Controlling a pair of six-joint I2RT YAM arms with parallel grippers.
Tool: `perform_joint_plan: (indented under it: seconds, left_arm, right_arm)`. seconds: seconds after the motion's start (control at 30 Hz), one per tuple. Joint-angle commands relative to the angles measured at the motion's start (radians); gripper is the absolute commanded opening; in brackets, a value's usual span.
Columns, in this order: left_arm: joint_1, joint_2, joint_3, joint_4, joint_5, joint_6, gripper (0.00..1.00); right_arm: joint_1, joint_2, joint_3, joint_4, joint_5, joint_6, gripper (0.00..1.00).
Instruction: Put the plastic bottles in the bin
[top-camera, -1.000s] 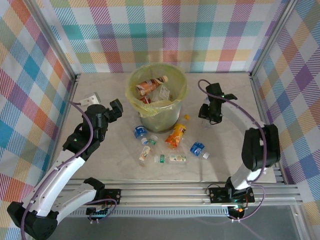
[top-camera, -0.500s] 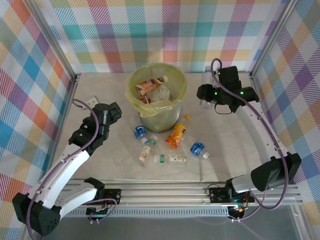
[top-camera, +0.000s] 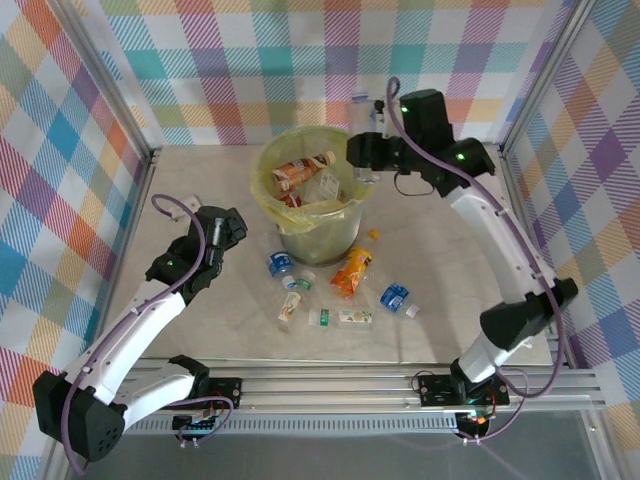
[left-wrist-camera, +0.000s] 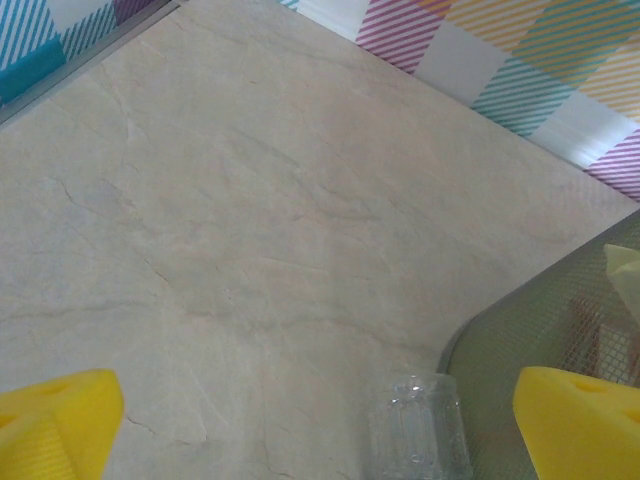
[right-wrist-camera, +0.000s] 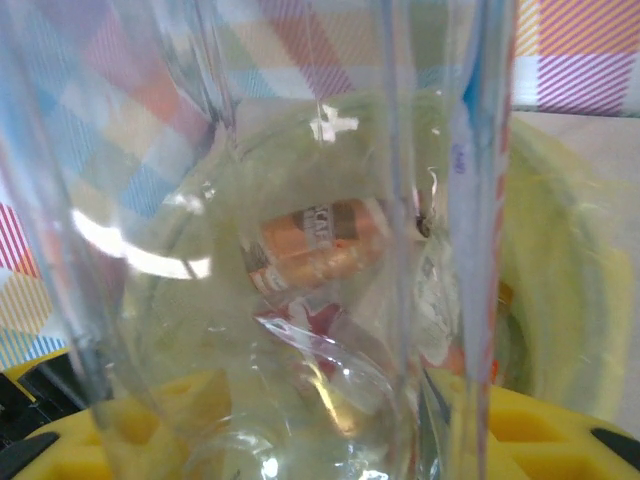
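My right gripper (top-camera: 364, 150) is shut on a clear plastic bottle (top-camera: 361, 103) and holds it above the right rim of the bin (top-camera: 352, 210). In the right wrist view the clear bottle (right-wrist-camera: 300, 250) stands between my yellow fingers (right-wrist-camera: 545, 430), with the yellow-green lined bin (right-wrist-camera: 560, 300) and an orange-labelled bottle (right-wrist-camera: 315, 245) showing through it. Bottles (top-camera: 303, 170) lie inside the bin. My left gripper (top-camera: 236, 228) is open, well above the table and left of the bin. Between its fingertips (left-wrist-camera: 55, 425) lies bare table, with a clear bottle (left-wrist-camera: 418, 432) near the right finger.
Several bottles lie in front of the bin: a blue-labelled one (top-camera: 280, 265), an orange one (top-camera: 352, 270), a green-labelled one (top-camera: 340, 317), a blue one (top-camera: 396, 297) and a white-orange one (top-camera: 290, 308). Checked walls enclose the table (top-camera: 450, 260).
The right arm has risen from the table's right side and swung left with the clear bottle to the bin's right rim. The left gripper has come down a little, staying open.
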Motion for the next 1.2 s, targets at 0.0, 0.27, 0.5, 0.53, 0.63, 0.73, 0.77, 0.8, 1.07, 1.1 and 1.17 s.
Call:
perform_joint_plan:
  seconds: [0.0,0.27,0.5,0.53,0.63,0.73,0.77,0.8,1.07,1.1,1.17]
  left_arm:
    - [0.014,0.001,0.009,-0.017,0.008,-0.009,1.0]
    - [0.016,-0.001,0.013,-0.023,0.01,-0.008,1.0]
    - [0.019,-0.009,0.009,-0.031,0.005,-0.009,1.0]
    - [0.019,-0.009,0.01,-0.03,0.005,-0.009,1.0]
    - [0.019,-0.007,0.009,-0.025,0.012,-0.014,1.0]
    - [0.021,0.002,0.011,-0.023,0.017,-0.015,1.0]
    - [0.02,0.002,0.013,-0.024,0.018,-0.015,1.0]
    - [0.02,0.005,0.014,-0.023,0.02,-0.015,1.0]
    - [0.02,0.0,0.009,-0.023,0.023,-0.016,1.0]
    - [0.02,-0.001,0.009,-0.023,0.025,-0.018,1.0]
    - [0.021,-0.003,0.004,-0.017,0.03,-0.018,1.0]
  right_arm:
    - [0.027,0.086,0.117,-0.093,-0.011,-0.052,0.49]
    - [0.051,0.382,0.501,-0.318,0.013,-0.127,0.5]
    - [0.052,0.454,0.55,-0.387,0.087,-0.185,0.55]
    - [0.052,0.454,0.54,-0.388,0.1,-0.192,0.55]
    - [0.052,0.454,0.515,-0.392,0.144,-0.207,0.57]
    - [0.052,0.46,0.505,-0.399,0.167,-0.214,0.62]
    - [0.052,0.462,0.503,-0.4,0.17,-0.215,0.64]
    - [0.052,0.463,0.503,-0.4,0.172,-0.216,0.65]
    - [0.052,0.454,0.505,-0.398,0.168,-0.219,0.72]
    - [0.052,0.45,0.505,-0.397,0.169,-0.219,0.73]
    - [0.054,0.441,0.506,-0.397,0.167,-0.219,0.74]
